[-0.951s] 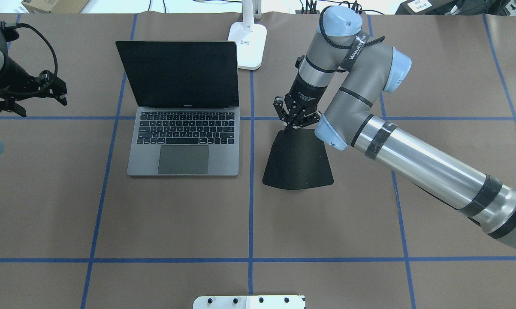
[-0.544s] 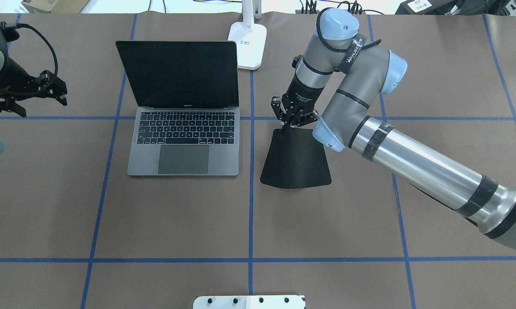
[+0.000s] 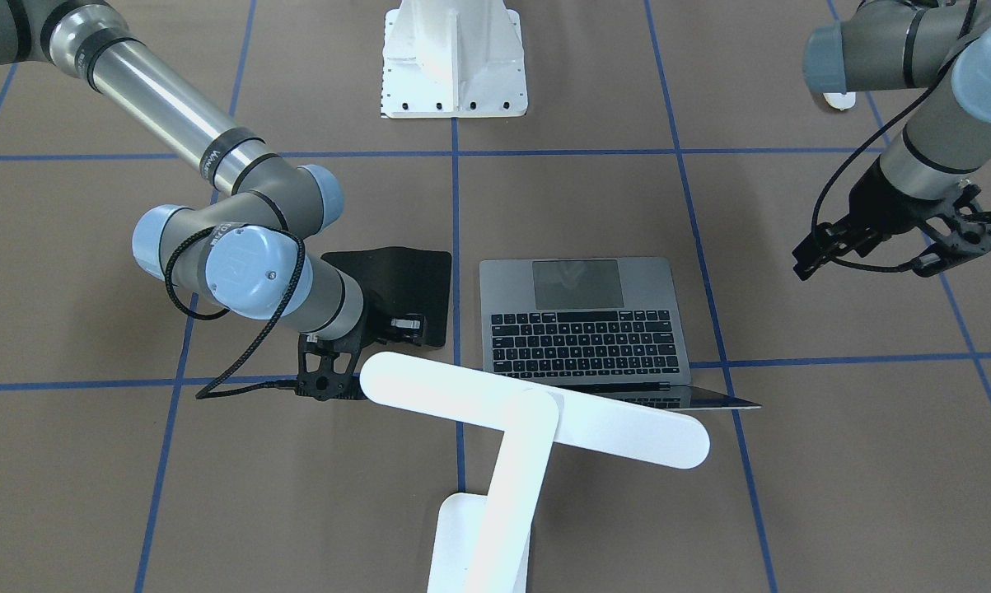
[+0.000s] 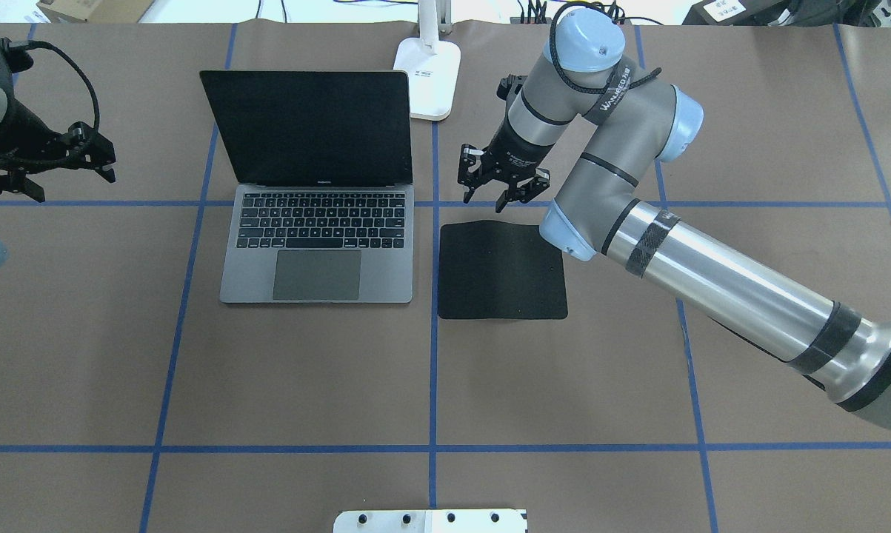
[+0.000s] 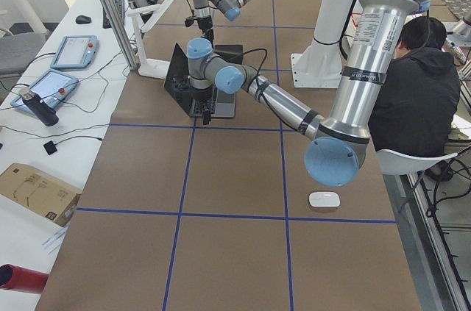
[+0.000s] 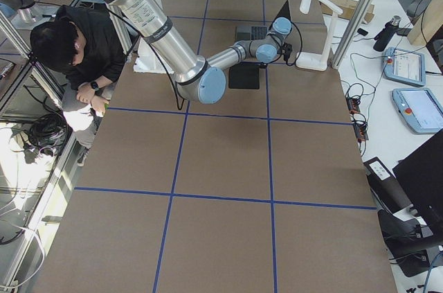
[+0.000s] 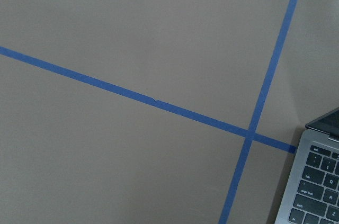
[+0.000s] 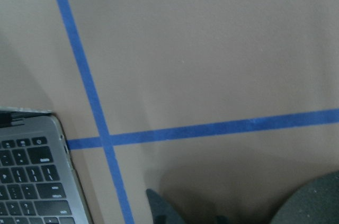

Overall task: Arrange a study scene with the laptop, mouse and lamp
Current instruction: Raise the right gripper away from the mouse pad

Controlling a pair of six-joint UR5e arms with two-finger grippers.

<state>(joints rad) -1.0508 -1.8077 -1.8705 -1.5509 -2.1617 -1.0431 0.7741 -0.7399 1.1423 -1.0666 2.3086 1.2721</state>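
The laptop [image 4: 316, 244] stands open on the table, its dark screen upright and its keys toward me. The lamp's base [image 4: 430, 74] stands behind the laptop's right corner, and its bar head [image 3: 536, 412] reaches over the laptop's screen edge. The mouse [image 5: 324, 198] lies far off near my left arm's base. My right gripper [image 4: 492, 198] is open and empty, just above the far edge of the black mat [image 4: 502, 270], which lies flat to the right of the laptop. My left gripper [image 4: 104, 161] hovers open and empty to the left of the laptop.
Blue tape lines cross the brown table cover. A white bolted pedestal [image 3: 454, 58] stands at the robot's side of the table. A seated person [image 5: 416, 83] is beside the table. The right wrist view shows the laptop's corner [image 8: 32, 181] and the mat's corner [image 8: 315, 203].
My right gripper has let go of the mat's far edge, opened, and risen away from me. The mat, tilted up before, now lies flat. The left arm has not moved.
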